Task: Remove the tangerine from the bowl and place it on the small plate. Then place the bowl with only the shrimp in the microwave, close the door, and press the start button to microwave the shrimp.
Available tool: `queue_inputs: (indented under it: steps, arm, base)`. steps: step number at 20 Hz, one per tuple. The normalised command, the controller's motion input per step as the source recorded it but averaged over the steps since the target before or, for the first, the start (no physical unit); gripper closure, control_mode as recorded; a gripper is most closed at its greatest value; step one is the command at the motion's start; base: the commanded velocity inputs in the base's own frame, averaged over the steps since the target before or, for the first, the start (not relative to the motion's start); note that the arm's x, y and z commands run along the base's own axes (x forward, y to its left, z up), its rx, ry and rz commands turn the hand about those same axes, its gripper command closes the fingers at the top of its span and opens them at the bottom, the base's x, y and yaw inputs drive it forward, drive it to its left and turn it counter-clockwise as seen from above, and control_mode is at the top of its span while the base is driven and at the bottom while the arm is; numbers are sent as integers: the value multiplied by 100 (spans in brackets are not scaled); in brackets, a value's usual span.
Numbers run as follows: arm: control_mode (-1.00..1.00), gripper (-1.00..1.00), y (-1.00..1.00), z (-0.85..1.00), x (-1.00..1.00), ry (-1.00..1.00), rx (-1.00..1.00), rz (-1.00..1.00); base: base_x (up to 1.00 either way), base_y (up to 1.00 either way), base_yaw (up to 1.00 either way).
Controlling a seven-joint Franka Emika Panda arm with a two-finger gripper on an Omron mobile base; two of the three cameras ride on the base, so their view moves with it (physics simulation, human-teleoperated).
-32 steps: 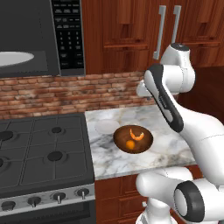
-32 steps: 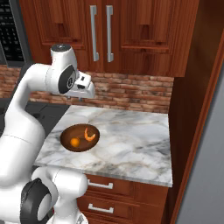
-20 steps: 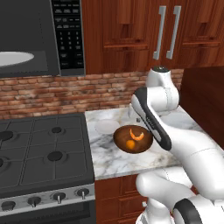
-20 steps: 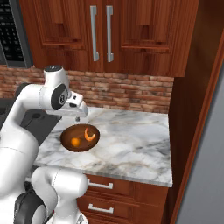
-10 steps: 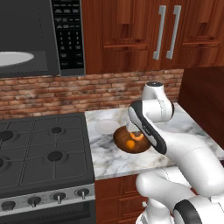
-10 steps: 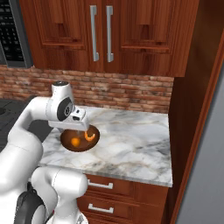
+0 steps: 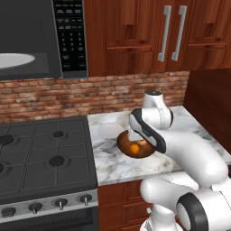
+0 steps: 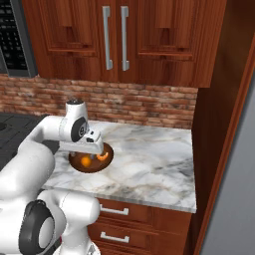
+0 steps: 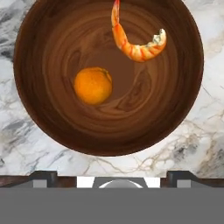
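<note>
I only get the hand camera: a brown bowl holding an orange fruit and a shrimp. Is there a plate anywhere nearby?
Observer: Yes, a small plate lies on the counter right next to the bowl, on the side toward the stove.
Operator: And where would the food get heated?
Observer: A microwave hangs above the stove, left of the counter; its white turntable is in plain sight.
Operator: How is the robot's hand placed?
Observer: The end effector hangs directly over the bowl, open and holding nothing.
</note>
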Motion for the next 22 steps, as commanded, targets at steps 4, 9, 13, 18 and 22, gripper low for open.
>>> queue_inputs:
  steps: [4,9,13,18,22]
  arm:
    - [-100,-100,15,-33,16,1,0,0]
    - [-100,-100,11,-36,14,1,0,0]
    - [-100,-100,0,-31,15,0,0,0]
    - [-100,-100,0,-16,16,1,0,0]
    - [-100,-100,17,-16,15,0,0,0]
  base:
    - [0,0,0]
    - [0,0,0]
    - [0,0,0]
    - [0,0,0]
    - [0,0,0]
